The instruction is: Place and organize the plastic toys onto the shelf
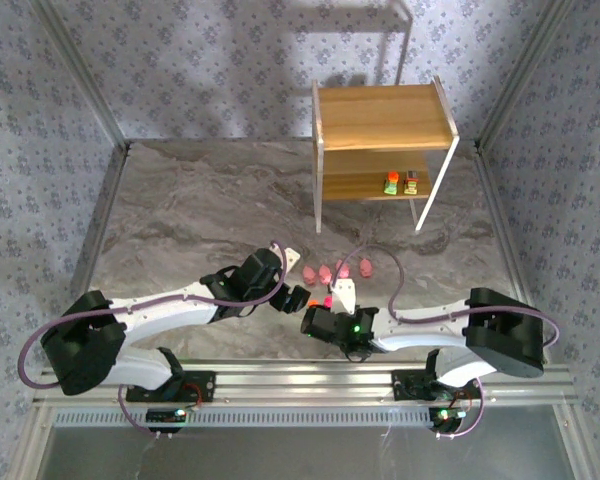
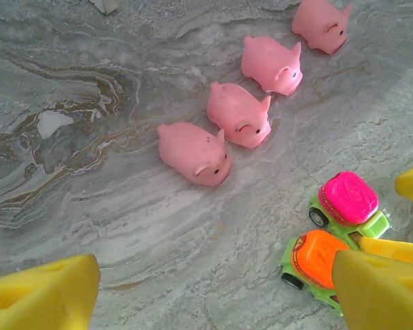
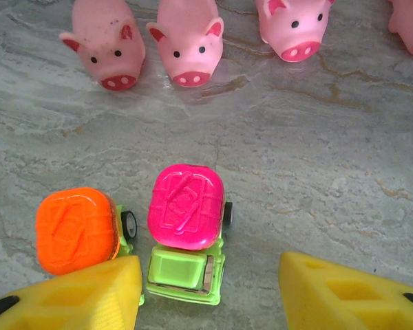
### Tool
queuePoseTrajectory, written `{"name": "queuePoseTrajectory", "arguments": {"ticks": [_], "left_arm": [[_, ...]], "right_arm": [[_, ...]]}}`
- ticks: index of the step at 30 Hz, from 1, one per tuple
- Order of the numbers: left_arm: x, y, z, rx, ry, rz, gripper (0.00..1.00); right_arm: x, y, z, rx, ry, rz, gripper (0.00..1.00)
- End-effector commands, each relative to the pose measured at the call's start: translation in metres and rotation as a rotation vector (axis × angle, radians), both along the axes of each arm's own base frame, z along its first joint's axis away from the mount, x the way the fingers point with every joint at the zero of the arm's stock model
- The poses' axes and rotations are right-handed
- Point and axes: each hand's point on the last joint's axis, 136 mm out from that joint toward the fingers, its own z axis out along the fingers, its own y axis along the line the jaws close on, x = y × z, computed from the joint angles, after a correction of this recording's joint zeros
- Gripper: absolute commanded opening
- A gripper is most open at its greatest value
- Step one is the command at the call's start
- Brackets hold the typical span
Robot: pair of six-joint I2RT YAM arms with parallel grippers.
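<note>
The shelf (image 1: 382,116) stands on the marbled worktop (image 1: 200,200) toward its far edge, right of the middle. On its lower board (image 1: 355,186), near the right end, two blocky toys (image 1: 401,183) sit side by side. One has an orange top; the other is too small to make out.

Four pink pigs (image 1: 335,270) lie in a row on the worktop near the middle of its near edge, each just beside the next but apart. From the right wrist their snouts face the camera.

Between the pigs and the near edge stand two toy cars with green-yellow bases, just beside each other: an orange-topped car (image 3: 76,227) and a pink-topped car (image 3: 186,206).

The right gripper (image 3: 210,261) is low over the worktop with its jaws wide, one on either side of the pink-topped car, and it grips nothing. One yellow finger (image 3: 89,295) sits close against that car's green base and covers the near end of the orange-topped car. The other finger (image 3: 344,295) is apart from the car, with bare worktop between them.

The left gripper (image 2: 213,265) also has its jaws wide, with bare worktop and part of the orange-topped car between the fingers, and it holds nothing. One of its fingers (image 2: 378,289) hides a corner of the orange-topped car; whether it touches the car cannot be told.
</note>
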Motion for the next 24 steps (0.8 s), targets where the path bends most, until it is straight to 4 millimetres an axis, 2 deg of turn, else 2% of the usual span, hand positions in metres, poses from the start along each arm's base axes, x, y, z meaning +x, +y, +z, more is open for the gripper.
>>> {"name": "queuePoseTrajectory", "arguments": {"ticks": [1, 13, 24], "left_arm": [[0.002, -0.004, 0.009, -0.023, 0.000, -0.002, 0.87], [0.002, -0.005, 0.009, -0.022, 0.002, -0.003, 0.87], [0.003, -0.006, 0.006, -0.016, 0.008, -0.004, 0.87]], "right_arm": [[0.003, -0.003, 0.000, -0.018, 0.001, -0.009, 0.56], [0.007, -0.026, 0.006, -0.077, -0.002, -0.015, 0.56], [0.008, -0.003, 0.009, -0.058, -0.004, 0.143, 0.57]]}}
